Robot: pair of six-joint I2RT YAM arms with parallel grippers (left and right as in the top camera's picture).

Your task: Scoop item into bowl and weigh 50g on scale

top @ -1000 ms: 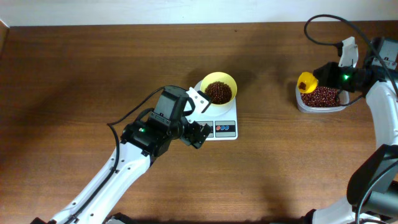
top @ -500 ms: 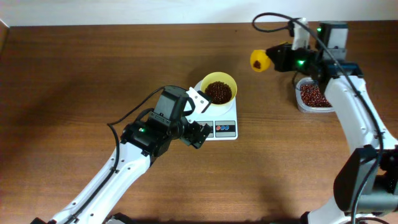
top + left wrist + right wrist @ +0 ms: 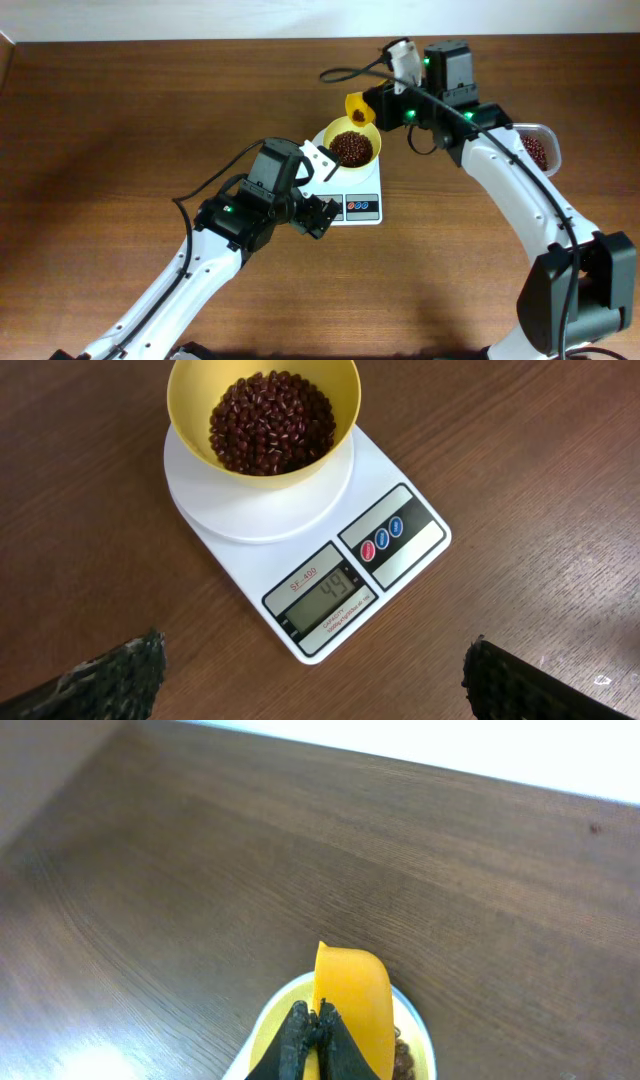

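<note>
Wooden worktop (image 3: 120, 150) lies under everything, dark brown and grained. Nearest me, my left tool (image 3: 322, 188) hangs spread wide and empty, its two black fingertips on either side of the scale's front and clear of it. Nothing stands between it and the white scale (image 3: 250, 510). The grey display (image 3: 330, 595) reads 49, with a red and two blue buttons beside it.

On the round platform sits the yellow bowl (image 3: 340, 400), its far rim cut off in my left wrist view. It holds a heap of small red-brown beans (image 3: 270, 422).

Beyond that, my right tool (image 3: 312, 1035) is pinched shut on the handle of a yellow scoop (image 3: 358, 108), which hangs over the bowl's far edge. A dark patch shows in the scoop; I cannot tell how much it carries. A black cable (image 3: 345, 72) loops behind it.

Farthest right, a clear tub (image 3: 540, 150) with more beans is half hidden behind my right arm.
</note>
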